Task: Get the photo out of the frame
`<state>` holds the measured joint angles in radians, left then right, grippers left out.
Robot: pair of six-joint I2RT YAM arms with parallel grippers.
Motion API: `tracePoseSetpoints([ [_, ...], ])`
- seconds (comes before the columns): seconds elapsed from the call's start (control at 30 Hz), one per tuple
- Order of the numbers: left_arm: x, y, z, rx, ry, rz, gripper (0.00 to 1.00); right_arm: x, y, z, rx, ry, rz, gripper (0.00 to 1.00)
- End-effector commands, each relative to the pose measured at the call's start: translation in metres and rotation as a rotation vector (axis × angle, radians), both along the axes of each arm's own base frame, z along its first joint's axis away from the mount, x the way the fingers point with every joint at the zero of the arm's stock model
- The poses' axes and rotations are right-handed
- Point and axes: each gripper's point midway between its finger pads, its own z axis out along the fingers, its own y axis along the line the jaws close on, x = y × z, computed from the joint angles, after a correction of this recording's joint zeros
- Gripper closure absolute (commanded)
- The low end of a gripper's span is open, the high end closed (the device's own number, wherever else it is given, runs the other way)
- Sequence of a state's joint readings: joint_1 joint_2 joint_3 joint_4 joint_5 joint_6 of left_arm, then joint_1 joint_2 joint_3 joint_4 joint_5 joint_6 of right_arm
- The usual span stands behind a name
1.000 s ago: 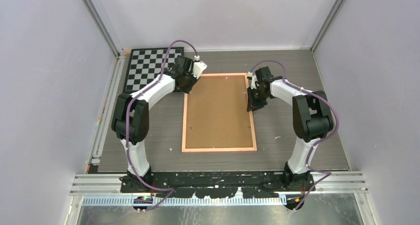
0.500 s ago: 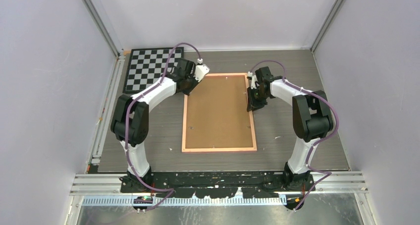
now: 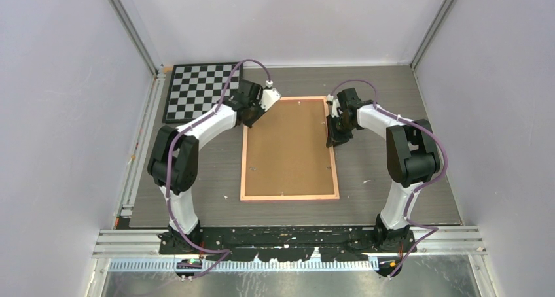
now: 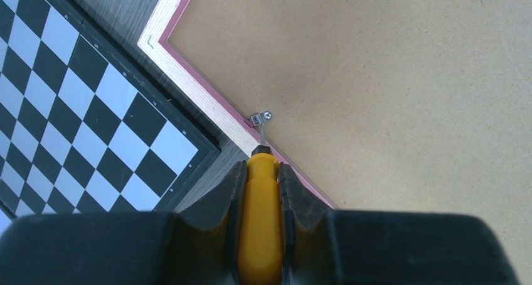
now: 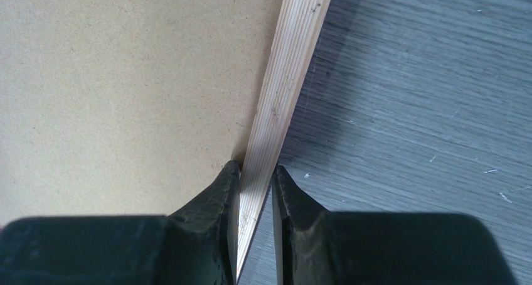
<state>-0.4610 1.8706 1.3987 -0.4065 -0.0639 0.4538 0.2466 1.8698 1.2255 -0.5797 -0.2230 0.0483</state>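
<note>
While left end effector clamps screwdriver, right end effector pinches frame on table

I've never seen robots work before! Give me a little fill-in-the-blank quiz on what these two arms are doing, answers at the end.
1. The left gripper is shut on a tool whose handle is ____ in colour.
2. The frame lies flat with its brown ____ facing up.
3. The right gripper is shut on the frame's ____-hand rail.
4. The black-and-white board at the table's far left corner is a ____.

Missing words: yellow; back; right; chessboard.
</note>
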Motion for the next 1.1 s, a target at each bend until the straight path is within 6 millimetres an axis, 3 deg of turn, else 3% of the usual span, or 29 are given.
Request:
tracePoseSetpoints([
  [0.0,0.010,0.006,-0.011,0.044,-0.052,-0.002,1.00,-0.032,-0.007,-0.031,-0.059,0.125,0.087,0.99],
  [0.37,0.011,-0.013,-0.027,0.000,-0.109,-0.115,1.00,-0.035,-0.006,-0.035,-0.052,0.133,0.111,0.99],
  [0.8,-0.013,-0.031,-0.042,-0.142,0.047,-0.103,1.00,-0.035,-0.006,-0.033,-0.048,0.137,0.103,0.99],
  [0.93,-0.010,-0.025,-0.033,-0.147,0.031,-0.041,1.00,-0.035,-0.006,-0.033,-0.049,0.140,0.099,1.00],
  [1.07,0.002,-0.012,-0.008,-0.176,-0.020,0.133,1.00,-0.035,-0.006,-0.034,-0.051,0.143,0.093,1.00],
])
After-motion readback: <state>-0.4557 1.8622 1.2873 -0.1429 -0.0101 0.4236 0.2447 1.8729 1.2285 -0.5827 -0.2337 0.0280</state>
